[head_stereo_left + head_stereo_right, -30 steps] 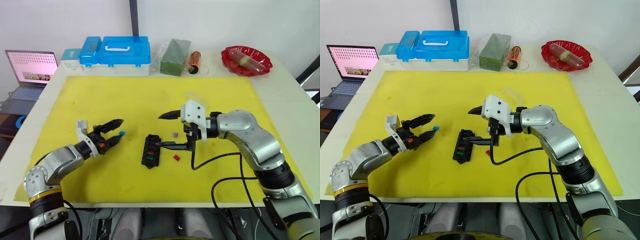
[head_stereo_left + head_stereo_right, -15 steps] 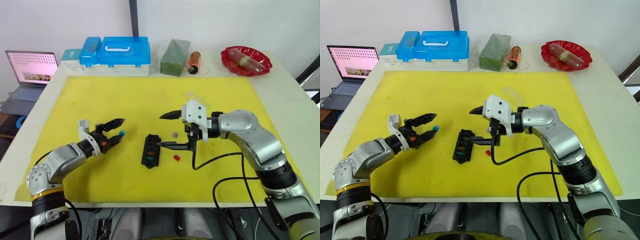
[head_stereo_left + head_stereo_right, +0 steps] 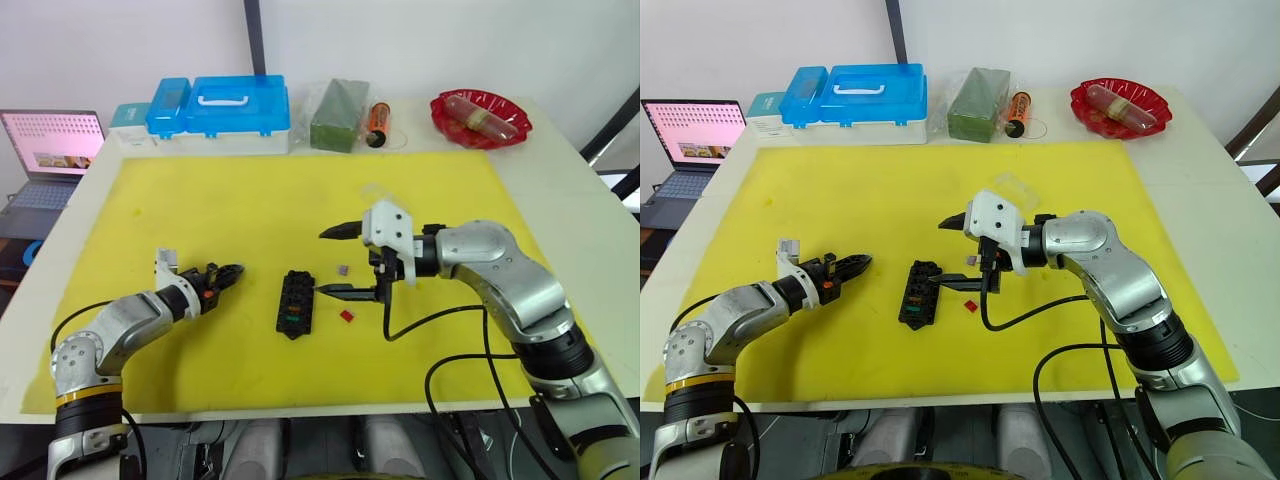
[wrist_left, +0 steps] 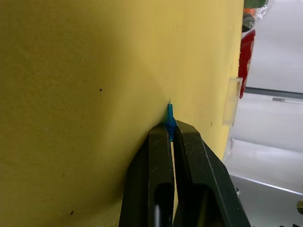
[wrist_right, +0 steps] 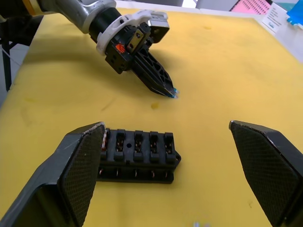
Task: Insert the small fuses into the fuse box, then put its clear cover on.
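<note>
Yellow mat [image 3: 250, 200] on a white table [image 3: 560, 170], seen from the head camera. The left gripper [image 3: 228, 273] lies low over the mat, its two black fingers closed together on the blue fuse [image 4: 169, 118], which projects from the fingertips with its end at the mat surface; the pinch is confirmed in the right wrist view, where the blue tip [image 5: 175, 92] shows at the end of the closed fingers. The fuse box [image 3: 295, 303], a black block with two rows of slots, rests flat on the mat to the right of the left gripper and apart from it; some slots show coloured inserts, among them green and orange. The right gripper [image 3: 336, 261] hovers just right of the fuse box with its fingers spread wide apart and nothing between them. A red fuse [image 3: 347, 315] and a purple-grey fuse [image 3: 343, 270] lie loose on the mat beside the fuse box, near the right gripper. The clear cover [image 3: 1014, 184] lies on the mat beyond the right gripper. Along the far edge of the table stand a blue-lidded case [image 3: 228, 108], a wrapped green block [image 3: 335, 102], an orange cylinder [image 3: 378, 117] and a red dish [image 3: 480, 106]. An open laptop [image 3: 50, 145] sits off the table's left edge. No brand name or label text is legible on any item.
</note>
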You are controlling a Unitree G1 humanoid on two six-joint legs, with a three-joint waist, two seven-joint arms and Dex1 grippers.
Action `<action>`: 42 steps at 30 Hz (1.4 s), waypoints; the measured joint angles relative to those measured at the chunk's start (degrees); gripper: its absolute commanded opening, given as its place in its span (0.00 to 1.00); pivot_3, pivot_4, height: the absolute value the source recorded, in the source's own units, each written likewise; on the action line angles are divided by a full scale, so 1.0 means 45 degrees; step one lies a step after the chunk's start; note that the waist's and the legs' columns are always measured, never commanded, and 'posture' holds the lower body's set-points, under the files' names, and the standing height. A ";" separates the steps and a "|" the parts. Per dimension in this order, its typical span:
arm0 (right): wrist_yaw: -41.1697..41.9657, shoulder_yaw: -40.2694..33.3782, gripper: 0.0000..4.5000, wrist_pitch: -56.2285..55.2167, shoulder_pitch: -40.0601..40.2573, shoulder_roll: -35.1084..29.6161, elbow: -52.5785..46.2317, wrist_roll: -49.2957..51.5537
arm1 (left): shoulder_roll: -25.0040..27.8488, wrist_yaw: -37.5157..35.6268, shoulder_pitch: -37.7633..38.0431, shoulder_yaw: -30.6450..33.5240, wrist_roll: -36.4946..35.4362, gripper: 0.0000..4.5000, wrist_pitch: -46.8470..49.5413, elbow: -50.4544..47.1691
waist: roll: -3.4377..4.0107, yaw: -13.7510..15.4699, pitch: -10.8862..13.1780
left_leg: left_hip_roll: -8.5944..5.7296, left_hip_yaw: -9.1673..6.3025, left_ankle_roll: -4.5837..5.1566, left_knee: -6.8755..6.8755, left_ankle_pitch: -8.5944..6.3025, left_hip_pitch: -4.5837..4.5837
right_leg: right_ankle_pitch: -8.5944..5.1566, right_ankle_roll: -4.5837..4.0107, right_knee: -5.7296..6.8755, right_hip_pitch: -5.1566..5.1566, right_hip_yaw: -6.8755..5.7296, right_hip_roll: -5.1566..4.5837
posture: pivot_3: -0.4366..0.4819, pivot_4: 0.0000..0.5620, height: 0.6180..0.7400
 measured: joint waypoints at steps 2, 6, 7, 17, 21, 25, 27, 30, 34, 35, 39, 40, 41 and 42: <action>-0.0031 0.0000 1.00 -0.0001 0.0000 0.0002 0.0000 0.0000 | 0.0003 -0.0223 -0.0027 0.0031 -0.0002 0.00 0.0117 -0.0103 | 0.0000 0.0010 0.0000 | 0.0000 -0.0001 0.0000 -0.0001 0.0000 -0.0002 | 0.0000 0.0000 0.0000 -0.0002 -0.0002 0.0006 | 0.48 0.27 1.00; -0.0042 0.0000 1.00 -0.0001 0.0000 0.0003 0.0000 0.0002 | 0.0254 -0.1469 -0.0116 0.0310 0.0035 0.00 0.1175 0.0137 | -0.0013 0.0032 0.0008 | -0.0007 -0.0001 0.0000 0.0001 0.0000 -0.0017 | 0.0000 0.0000 -0.0005 -0.0010 -0.0005 0.0010 | 0.48 0.27 1.00; -0.0042 0.0000 1.00 0.0003 -0.0001 0.0005 0.0000 0.0006 | 0.0663 -0.2032 -0.0141 0.0236 0.0046 0.00 0.1709 0.0284 | -0.0028 0.0030 0.0017 | -0.0009 -0.0003 0.0000 0.0002 0.0000 -0.0024 | -0.0001 -0.0001 -0.0007 -0.0015 -0.0007 0.0018 | 0.48 0.27 1.00; 0.0583 -0.0051 1.00 0.0844 -0.0169 -0.0218 -0.0290 0.0886 | 0.9994 -1.7406 -0.5345 -0.6253 0.8110 0.00 0.4597 -0.1274 | -0.0116 -0.0069 0.0107 | -0.0004 0.0032 -0.0088 -0.0002 0.0055 -0.0232 | 0.0006 -0.0022 -0.0024 -0.0211 -0.0024 0.0057 | 0.48 0.27 1.00; 0.0833 -0.0094 1.00 0.0833 -0.0131 -0.0515 -0.0286 0.0893 | 1.1433 -2.6197 -0.8764 -1.2692 1.5666 0.00 -0.1808 -0.1759 | -0.0065 0.0037 0.0111 | 0.0031 0.0073 -0.0112 -0.0116 0.0073 -0.0221 | 0.0005 -0.0027 -0.0047 -0.0247 -0.0009 0.0086 | 0.48 0.27 1.00; 0.1036 0.0025 1.00 0.0921 0.0011 -0.0665 -0.0519 0.0907 | 1.0879 -2.7310 -1.2301 -1.7212 1.7904 0.00 -0.5810 -0.0562 | -0.0110 0.0077 0.0146 | 0.0051 0.0023 -0.0084 -0.0115 0.0060 -0.0249 | 0.0003 -0.0020 -0.0028 -0.0264 -0.0037 0.0104 | 0.48 0.27 1.00; 0.1098 0.0128 1.00 0.1017 0.0176 -0.0710 -0.0792 0.0941 | 1.0560 -2.7383 -1.4136 -1.9393 1.8421 0.00 -0.7760 -0.0108 | -0.0121 0.0049 0.0155 | 0.0047 0.0030 -0.0045 -0.0084 0.0039 -0.0262 | 0.0019 0.0028 -0.0021 -0.0263 -0.0030 0.0094 | 0.48 0.27 1.00; 0.1079 0.0126 1.00 0.1133 0.0528 -0.0903 -0.1075 0.1004 | 0.9792 -2.7474 -1.6166 -2.2116 1.9159 0.00 -1.0535 0.0466 | -0.0104 0.0013 0.0168 | 0.0043 0.0039 0.0077 0.0032 -0.0031 -0.0288 | 0.0014 0.0058 0.0002 -0.0258 -0.0026 0.0090 | 0.48 0.27 1.00; 0.0972 0.0118 1.00 0.1349 0.0621 -0.0954 -0.1414 0.1149 | 0.8522 -2.7477 -1.7469 -2.4303 1.9788 0.00 -1.3293 0.1024 | -0.0109 -0.0002 0.0179 | 0.0040 0.0034 0.0078 0.0057 -0.0032 -0.0306 | 0.0016 0.0065 0.0001 -0.0258 -0.0027 0.0085 | 0.48 0.27 1.00; 0.0950 0.0117 1.00 0.1407 0.0621 -0.0990 -0.1463 0.1199 | 0.8324 -2.7478 -1.7682 -2.4816 1.9795 0.00 -1.3892 0.1180 | -0.0105 -0.0019 0.0182 | 0.0040 0.0034 0.0078 0.0058 -0.0032 -0.0302 | 0.0017 0.0066 0.0006 -0.0258 -0.0027 0.0085 | 0.48 0.27 1.00; 0.0959 0.0093 1.00 0.1646 0.0589 -0.1105 -0.1489 0.1360 | 0.7692 -2.7485 -1.7908 -2.5800 2.0013 0.00 -1.5075 0.2083 | -0.0104 0.0012 0.0183 | 0.0044 0.0019 0.0080 0.0073 -0.0031 -0.0293 | 0.0016 0.0065 0.0050 -0.0257 -0.0036 0.0097 | 0.48 0.27 1.00; 0.0961 0.0091 1.00 0.1664 0.0543 -0.1117 -0.1490 0.1365 | 0.7404 -2.7485 -1.7903 -2.5967 2.0061 0.00 -1.5218 0.2462 | -0.0105 0.0019 0.0183 | 0.0043 0.0019 0.0080 0.0084 -0.0030 -0.0293 | 0.0016 0.0065 0.0059 -0.0255 -0.0035 0.0097 | 0.48 0.27 1.00; 0.0962 0.0092 1.00 0.1668 0.0474 -0.1118 -0.1492 0.1373 | 0.7156 -2.7484 -1.7883 -2.6044 2.0073 0.00 -1.5359 0.2760 | -0.0109 0.0021 0.0186 | 0.0043 0.0019 0.0080 0.0101 -0.0030 -0.0296 | 0.0016 0.0066 0.0065 -0.0254 -0.0035 0.0097 | 0.48 0.27 1.00; 0.0961 0.0086 1.00 0.1668 0.0431 -0.1123 -0.1493 0.1375 | 0.6861 -2.7485 -1.7866 -2.6092 2.0078 0.00 -1.5441 0.3109 | -0.0109 0.0022 0.0186 | 0.0043 0.0019 0.0081 0.0109 -0.0030 -0.0294 | 0.0016 0.0067 0.0065 -0.0245 -0.0036 0.0097 | 0.48 0.27 1.00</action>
